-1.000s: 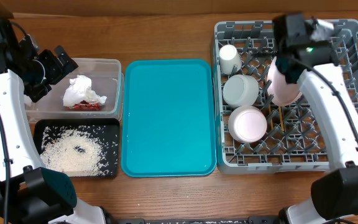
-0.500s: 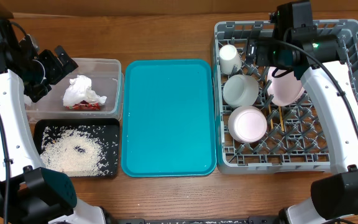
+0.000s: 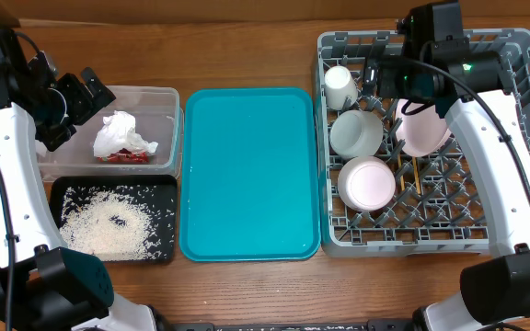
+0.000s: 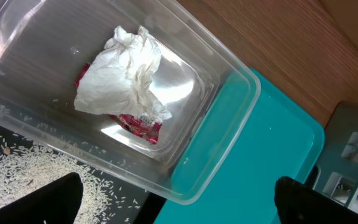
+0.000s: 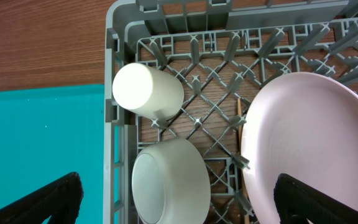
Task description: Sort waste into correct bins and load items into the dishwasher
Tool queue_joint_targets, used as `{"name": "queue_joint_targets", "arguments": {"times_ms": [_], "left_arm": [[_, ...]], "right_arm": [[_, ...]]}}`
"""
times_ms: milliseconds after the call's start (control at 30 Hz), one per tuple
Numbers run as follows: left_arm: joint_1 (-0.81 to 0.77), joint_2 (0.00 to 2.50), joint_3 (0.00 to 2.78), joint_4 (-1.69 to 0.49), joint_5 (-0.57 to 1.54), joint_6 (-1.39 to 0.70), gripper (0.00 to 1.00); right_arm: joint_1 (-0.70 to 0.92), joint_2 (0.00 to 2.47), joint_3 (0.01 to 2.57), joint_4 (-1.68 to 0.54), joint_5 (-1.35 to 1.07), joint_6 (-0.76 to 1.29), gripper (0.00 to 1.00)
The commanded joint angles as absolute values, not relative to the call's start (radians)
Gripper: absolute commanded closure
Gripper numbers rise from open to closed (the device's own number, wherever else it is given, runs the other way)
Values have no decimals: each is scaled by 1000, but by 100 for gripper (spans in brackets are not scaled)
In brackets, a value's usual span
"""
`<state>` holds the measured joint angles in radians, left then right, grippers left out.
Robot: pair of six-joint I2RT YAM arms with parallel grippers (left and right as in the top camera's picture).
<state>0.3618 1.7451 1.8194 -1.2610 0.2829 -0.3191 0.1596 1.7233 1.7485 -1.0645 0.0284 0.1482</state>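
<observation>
left gripper (image 4: pixel 180 200) wide apart, empty, by tub (image 4: pixel 188 78) | right gripper (image 5: pixel 178 198) wide apart, empty, over rack (image 5: pixel 114 37)

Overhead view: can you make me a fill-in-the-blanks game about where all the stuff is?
1. The napkin and the red sauce packet lie in the ____ tub.
2. The rice grains lie in the ____ bin.
3. The big tray between the tub and the dish rack is coloured ____.
Missing words: clear, black, teal.
</observation>
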Motion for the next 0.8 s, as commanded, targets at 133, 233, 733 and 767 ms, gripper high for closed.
{"name": "queue_joint_targets", "arguments": {"times_ms": [133,233,733,767], "left_arm": [[359,1732,1837,-1259,277,-329,0],[359,1732,1837,-1259,278,-329,0],[359,1732,1837,-1259,278,-329,0],[359,1732,1837,-1259,277,-329,0]], "right_arm": [[163,1719,1761,-1059,17,123,0],[163,1717,1760,-1063,16,123,0],[163,1349,1760,-1063,16,123,0],[163,1328,1760,-1063,16,123,0]]}}
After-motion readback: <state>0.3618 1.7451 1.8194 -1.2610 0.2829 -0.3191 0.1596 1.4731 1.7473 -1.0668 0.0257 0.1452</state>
